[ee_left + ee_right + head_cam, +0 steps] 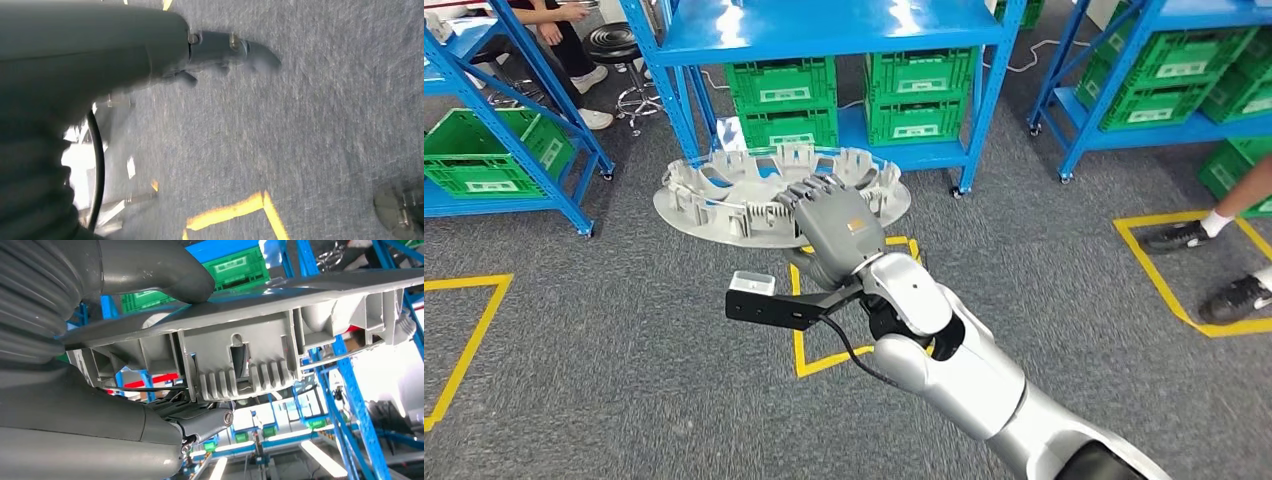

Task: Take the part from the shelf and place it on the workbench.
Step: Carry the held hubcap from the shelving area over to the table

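Note:
The part (724,195) is a large round grey casting with ribs and cut-outs, held roughly flat above the carpet in front of the middle shelf. My right hand (834,225) grips its near rim, with the fingers over the top face. In the right wrist view the thick thumb (150,270) presses on one face of the part (280,355), and darker fingers (205,422) reach over its ribbed side. My left hand (75,55) hangs over the grey carpet; one dark fingertip (260,55) sticks out, and the tips of other fingers show just below it.
Blue shelves (824,30) with green crates (919,90) stand ahead, left and right. Yellow tape squares (1159,275) mark the grey carpet. A person's feet (1214,265) stand at the right. A seated person (564,50) and a stool (619,50) are at the back left.

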Robot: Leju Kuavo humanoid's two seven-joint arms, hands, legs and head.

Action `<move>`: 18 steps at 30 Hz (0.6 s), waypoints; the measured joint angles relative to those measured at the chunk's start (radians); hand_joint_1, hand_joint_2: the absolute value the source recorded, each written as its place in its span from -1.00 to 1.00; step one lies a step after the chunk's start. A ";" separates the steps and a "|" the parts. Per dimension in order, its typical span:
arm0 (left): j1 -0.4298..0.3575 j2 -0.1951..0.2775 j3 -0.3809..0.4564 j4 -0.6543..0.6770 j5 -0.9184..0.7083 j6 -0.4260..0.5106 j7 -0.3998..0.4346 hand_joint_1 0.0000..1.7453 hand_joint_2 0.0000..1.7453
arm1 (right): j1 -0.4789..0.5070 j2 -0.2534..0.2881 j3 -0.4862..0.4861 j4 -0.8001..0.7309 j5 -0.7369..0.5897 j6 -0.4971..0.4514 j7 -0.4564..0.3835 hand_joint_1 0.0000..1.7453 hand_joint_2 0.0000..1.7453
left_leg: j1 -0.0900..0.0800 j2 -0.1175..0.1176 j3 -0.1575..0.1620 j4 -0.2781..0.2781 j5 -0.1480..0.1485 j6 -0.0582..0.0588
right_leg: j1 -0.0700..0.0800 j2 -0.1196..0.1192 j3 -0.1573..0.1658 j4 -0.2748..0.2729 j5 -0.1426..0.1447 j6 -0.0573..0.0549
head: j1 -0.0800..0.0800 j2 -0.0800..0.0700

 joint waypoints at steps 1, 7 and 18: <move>0.001 0.000 0.000 0.000 0.000 0.000 0.000 -1.00 1.00 | 0.000 0.000 0.000 0.000 0.000 0.000 0.000 1.00 1.00 | 0.002 -0.001 -0.006 0.007 -0.017 -0.006 | 0.000 -0.002 -0.011 0.001 0.013 -0.010 | 0.000 0.000; 0.005 0.000 0.000 0.002 0.015 0.000 -0.029 -1.00 1.00 | -0.006 0.000 0.004 0.000 0.006 0.004 0.000 1.00 1.00 | 0.004 -0.005 -0.047 0.285 -0.178 -0.020 | 0.001 -0.007 -0.100 0.000 0.089 -0.027 | -0.002 0.000; 0.012 0.002 0.000 -0.001 0.018 0.002 -0.048 -1.00 1.00 | -0.008 -0.002 0.016 0.000 0.036 0.006 -0.006 1.00 1.00 | -0.013 0.008 0.199 -0.036 -0.165 0.048 | -0.002 -0.035 -0.181 0.072 0.096 0.026 | -0.001 0.000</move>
